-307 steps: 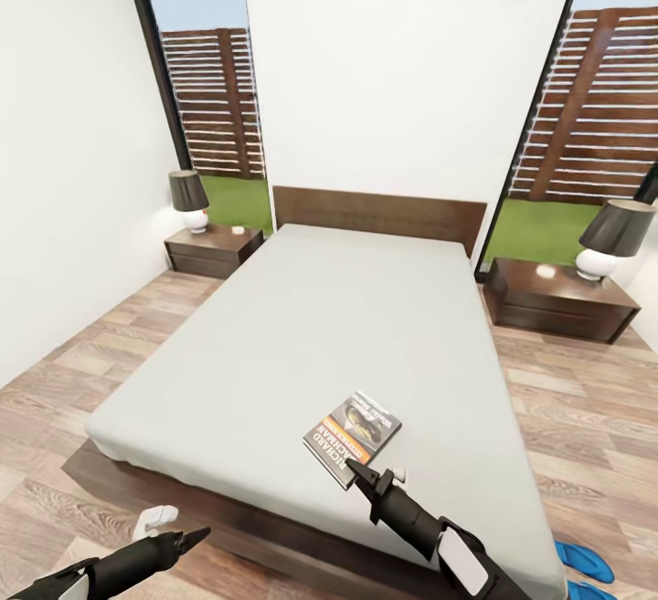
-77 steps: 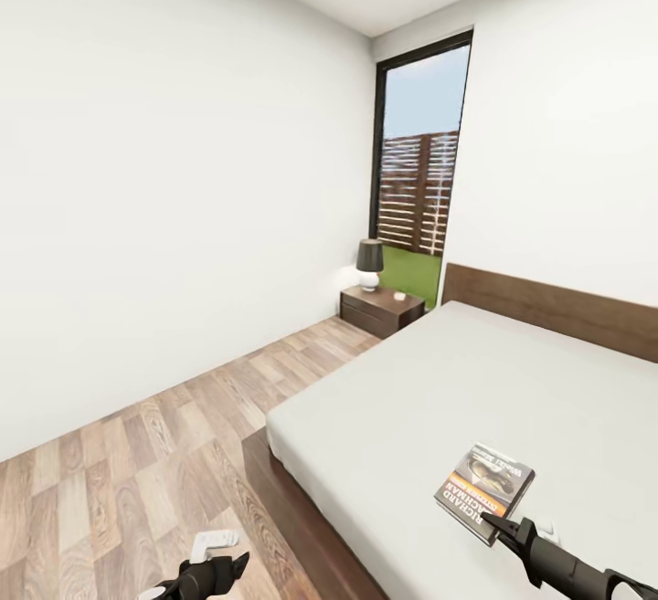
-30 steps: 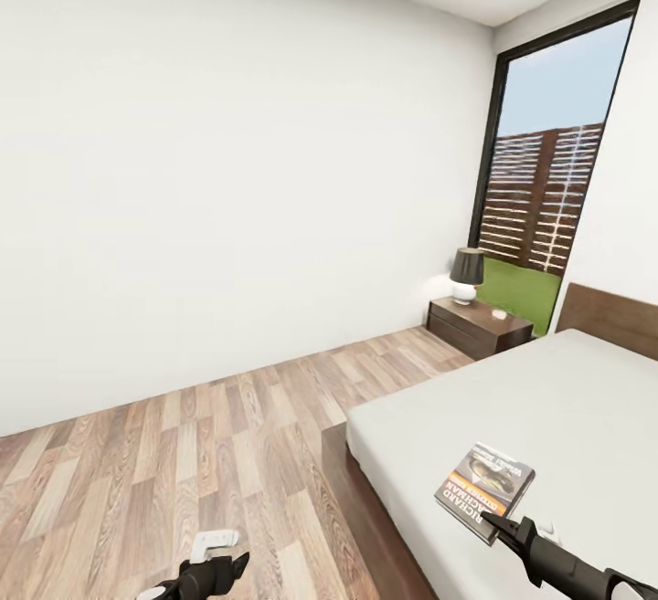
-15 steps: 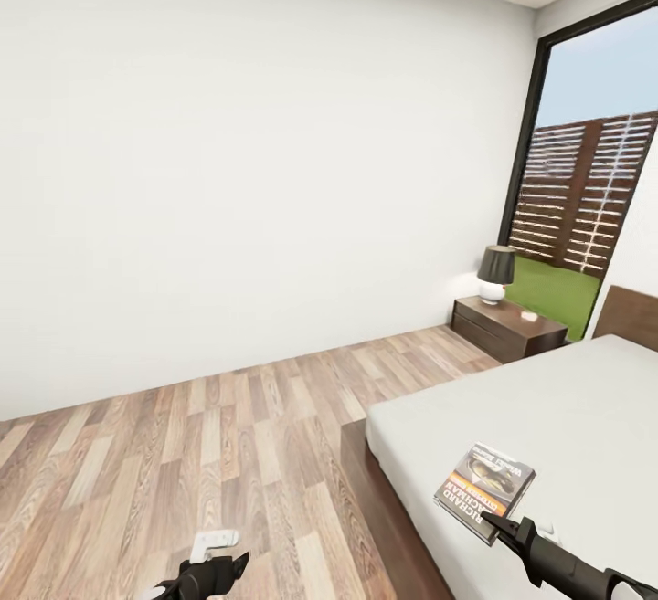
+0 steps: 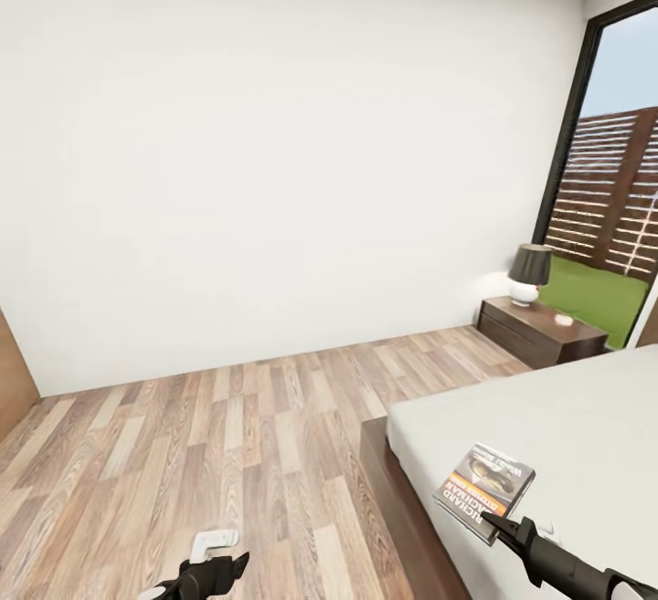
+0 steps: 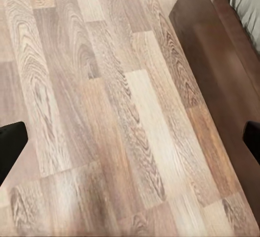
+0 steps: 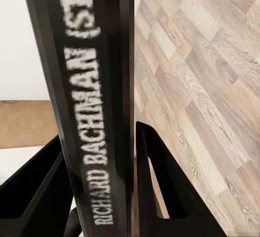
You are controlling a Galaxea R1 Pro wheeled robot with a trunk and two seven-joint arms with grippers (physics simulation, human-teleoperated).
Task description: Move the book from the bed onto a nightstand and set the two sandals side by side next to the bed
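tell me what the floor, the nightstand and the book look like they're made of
The floor looks like matte wood plank or laminate: staggered boards with grain. The nightstand seems dark brown wood with a glossy top, which catches light. The book, pinched in the right hand, looks like a thin paperback: printed cover, narrow dark spine with white lettering.

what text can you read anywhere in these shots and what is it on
"RICHARD BACHMAN" in white, on the spine of the book clamped in the right pincer.
"(STE", cut off at the picture's edge, same spine.
"RICHARD BACHMAN" on the book's cover in the head view; the orange band's lettering is too blurred.
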